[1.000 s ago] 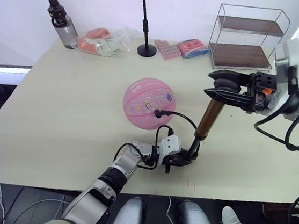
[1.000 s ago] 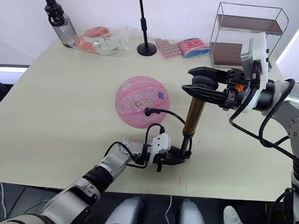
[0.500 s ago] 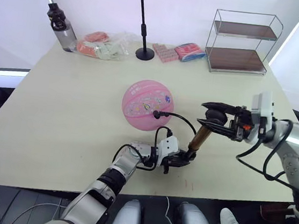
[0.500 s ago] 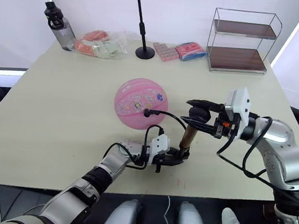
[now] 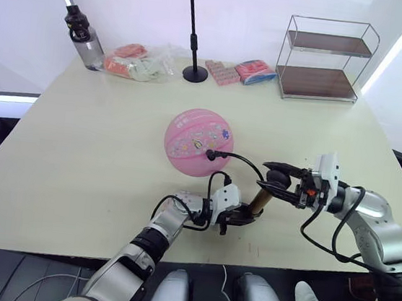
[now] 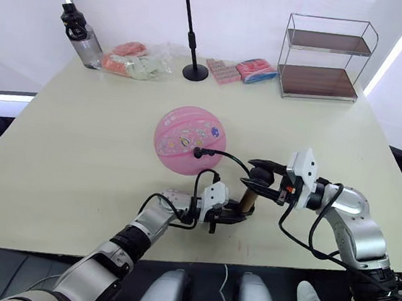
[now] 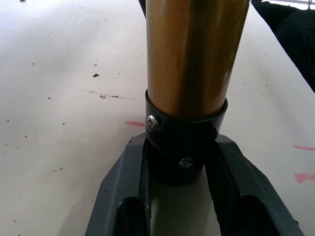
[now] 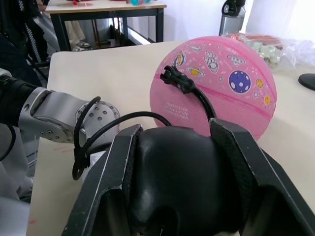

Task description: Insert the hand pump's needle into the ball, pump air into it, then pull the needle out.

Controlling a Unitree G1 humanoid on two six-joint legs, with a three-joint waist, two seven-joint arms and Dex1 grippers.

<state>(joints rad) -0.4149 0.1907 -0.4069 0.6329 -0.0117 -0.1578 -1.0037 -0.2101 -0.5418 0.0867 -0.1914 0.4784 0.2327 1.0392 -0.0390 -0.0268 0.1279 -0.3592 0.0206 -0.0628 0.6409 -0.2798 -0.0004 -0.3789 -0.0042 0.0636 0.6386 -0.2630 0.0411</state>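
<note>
A pale table fills the scene, with a wire shelf at 1 o'clock, a black stand at 12 and a water bottle at 11 beside some packets. The ball sits round and full just above the table's middle, sticker face toward the robot. The needle fitting is seated at about 5 o'clock on the ball's face, and the thin hose loops from it down to the pump's base.

The hand pump stands tilted at 5 o'clock from the ball. The left gripper pinches its black bottom cap against the table; the left wrist view shows both fingers pressed on that collar. The right gripper is clamped around the black T-handle.

A second ago the handle was raised high, with a long stretch of gold barrel showing below it; now the right gripper has driven it down low, so only a short piece of barrel shows. That looks like a full compression stroke, pushing air into the ball. Pumping appears under way; the needle remains to be pulled.
</note>
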